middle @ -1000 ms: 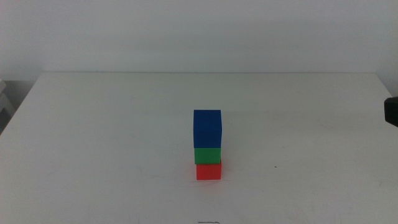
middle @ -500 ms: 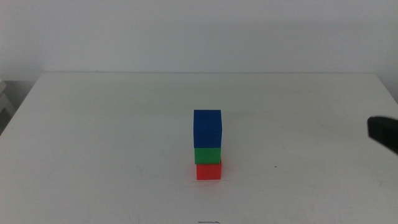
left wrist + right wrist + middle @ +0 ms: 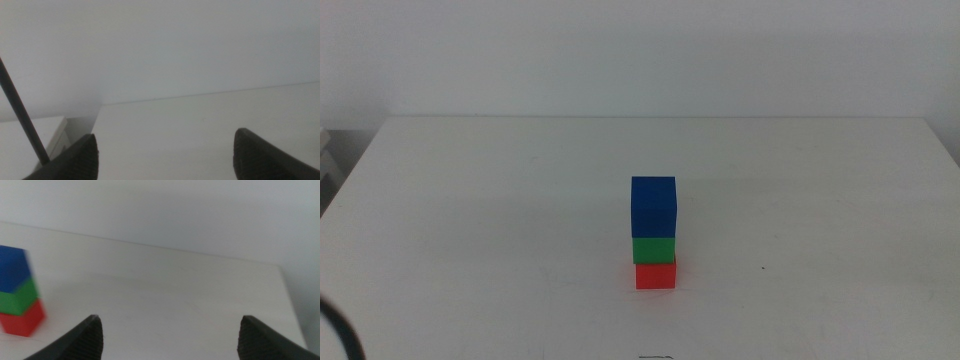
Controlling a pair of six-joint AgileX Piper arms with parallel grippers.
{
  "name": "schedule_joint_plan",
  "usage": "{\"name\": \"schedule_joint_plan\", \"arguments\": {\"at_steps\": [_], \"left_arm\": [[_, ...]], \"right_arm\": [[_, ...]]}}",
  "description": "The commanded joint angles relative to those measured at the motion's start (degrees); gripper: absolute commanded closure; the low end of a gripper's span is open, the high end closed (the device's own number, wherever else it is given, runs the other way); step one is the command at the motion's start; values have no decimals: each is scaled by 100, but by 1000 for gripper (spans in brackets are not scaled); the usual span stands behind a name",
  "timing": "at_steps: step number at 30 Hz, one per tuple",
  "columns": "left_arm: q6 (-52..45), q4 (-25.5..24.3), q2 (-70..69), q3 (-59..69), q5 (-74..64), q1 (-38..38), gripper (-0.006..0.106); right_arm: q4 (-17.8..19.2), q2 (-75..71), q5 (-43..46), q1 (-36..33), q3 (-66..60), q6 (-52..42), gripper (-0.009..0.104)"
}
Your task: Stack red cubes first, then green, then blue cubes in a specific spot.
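Note:
A tower of three cubes stands near the middle of the white table [image 3: 500,200]. The red cube [image 3: 655,275] is at the bottom, the green cube [image 3: 653,249] sits on it, and the blue cube [image 3: 653,206] is on top. The tower also shows in the right wrist view: blue cube [image 3: 12,269], green cube [image 3: 21,297], red cube [image 3: 22,320]. My right gripper [image 3: 167,337] is open and empty, well away from the tower and out of the middle view. My left gripper [image 3: 165,155] is open and empty over bare table, with no cube in its view.
A dark curved cable [image 3: 340,335] shows at the bottom left corner of the middle view. A thin dark rod or cable [image 3: 22,112] crosses the left wrist view. The table's far edge meets a plain white wall.
The dark right gripper at the right edge of the middle view moved down and then out of view. A dark cable appeared at the bottom left corner. The tower has not moved.

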State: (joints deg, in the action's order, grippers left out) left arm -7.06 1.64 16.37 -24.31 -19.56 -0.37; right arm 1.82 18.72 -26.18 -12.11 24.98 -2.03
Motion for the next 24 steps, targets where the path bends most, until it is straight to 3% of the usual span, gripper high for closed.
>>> {"name": "schedule_joint_plan", "arguments": {"at_steps": [1,8,15,24], "left_arm": [[33,147,-251,283,725,-9,10],[33,147,-1085,1360,863,-9,10],[33,147,-1715,2200,1047,-9,10],[33,147,-1834,2582,1453,-9,10]], "right_arm": [[-7,-424,490,415,-258,-69,17],[-7,-1507,1184,1145,-1337,-69,17],[-7,-1892,1685,1186,-2227,-69,17],[31,-2054,1515,1186,-2560,-69,17]]}}
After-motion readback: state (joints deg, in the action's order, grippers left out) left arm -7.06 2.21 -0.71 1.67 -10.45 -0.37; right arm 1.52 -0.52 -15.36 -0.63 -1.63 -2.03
